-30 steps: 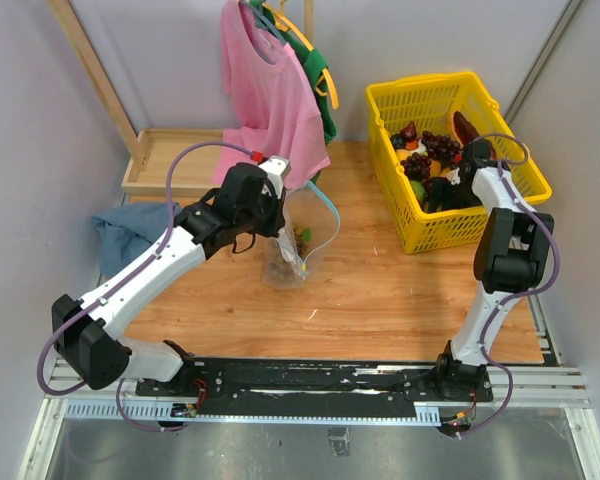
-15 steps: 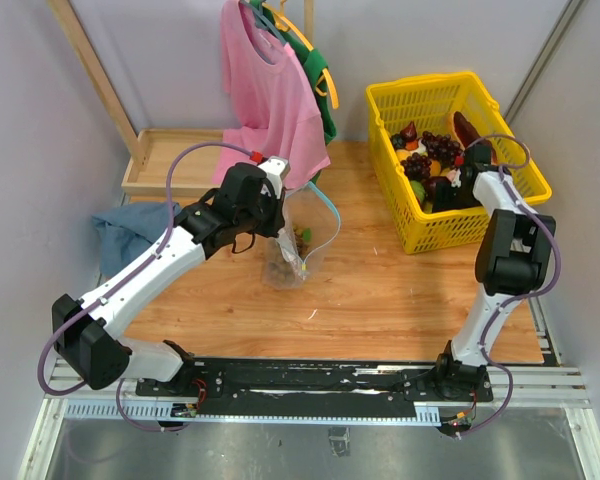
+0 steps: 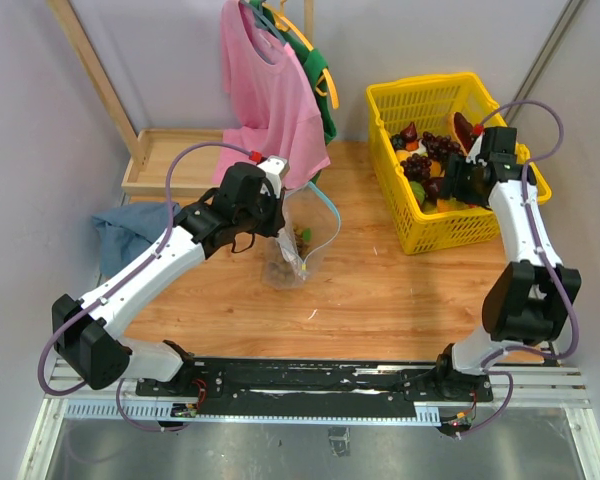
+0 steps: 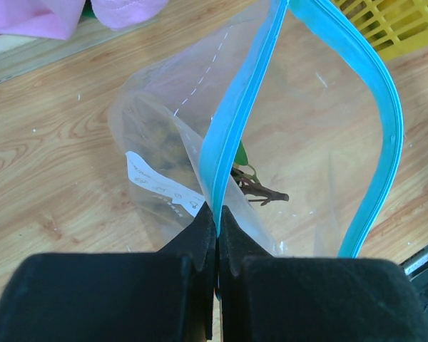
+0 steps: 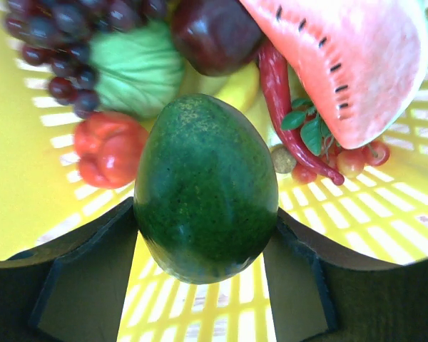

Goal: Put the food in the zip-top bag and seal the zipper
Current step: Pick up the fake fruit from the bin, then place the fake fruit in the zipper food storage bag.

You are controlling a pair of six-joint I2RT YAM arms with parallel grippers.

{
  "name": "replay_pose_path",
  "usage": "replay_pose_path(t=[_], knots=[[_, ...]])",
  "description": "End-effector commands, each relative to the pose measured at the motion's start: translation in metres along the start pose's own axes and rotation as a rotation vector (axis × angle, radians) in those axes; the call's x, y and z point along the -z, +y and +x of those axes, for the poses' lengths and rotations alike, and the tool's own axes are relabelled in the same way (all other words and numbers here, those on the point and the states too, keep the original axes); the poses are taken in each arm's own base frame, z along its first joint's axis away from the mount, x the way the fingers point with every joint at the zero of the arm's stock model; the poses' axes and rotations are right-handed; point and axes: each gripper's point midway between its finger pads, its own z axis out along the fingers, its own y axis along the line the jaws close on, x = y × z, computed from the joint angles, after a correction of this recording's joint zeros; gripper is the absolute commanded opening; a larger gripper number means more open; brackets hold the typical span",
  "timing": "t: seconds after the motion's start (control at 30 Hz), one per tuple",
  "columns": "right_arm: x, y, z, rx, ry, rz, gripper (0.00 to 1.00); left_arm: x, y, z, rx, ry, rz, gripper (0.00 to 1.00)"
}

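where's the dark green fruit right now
The dark green fruit is centre of the right wrist view, clamped in the right gripper over the yellow basket, beside the red pepper.

Clear zip-top bag (image 4: 303,135) gapes, teal zipper (image 4: 244,107) parted; green fruit (image 5: 207,189) apparently above other food (image 5: 110,148).

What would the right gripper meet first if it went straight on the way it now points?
Past the dark green fruit it holds, most likely the mesh floor of the yellow basket beside the red pepper; depth unclear.
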Motion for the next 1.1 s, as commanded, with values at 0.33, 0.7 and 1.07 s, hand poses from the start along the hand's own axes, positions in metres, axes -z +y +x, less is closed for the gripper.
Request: replay_pose_path(t=[0.33, 0.7, 1.07], knots=[[0.127, 0.069, -0.052, 0.136, -0.507, -0.1, 0.3, 0.011, -0.014, -0.017, 0.098, -0.022, 0.054, 0.0], [0.195, 0.19, -0.032, 0.298, -0.677, -0.445, 0.28, 0.014, -0.021, -0.02, 0.156, 0.01, 0.066, 0.0], [0.192, 0.305, 0.032, 0.381, -0.623, -0.766, 0.28, 0.018, -0.027, -0.021, 0.185, 0.023, 0.095, 0.0]])
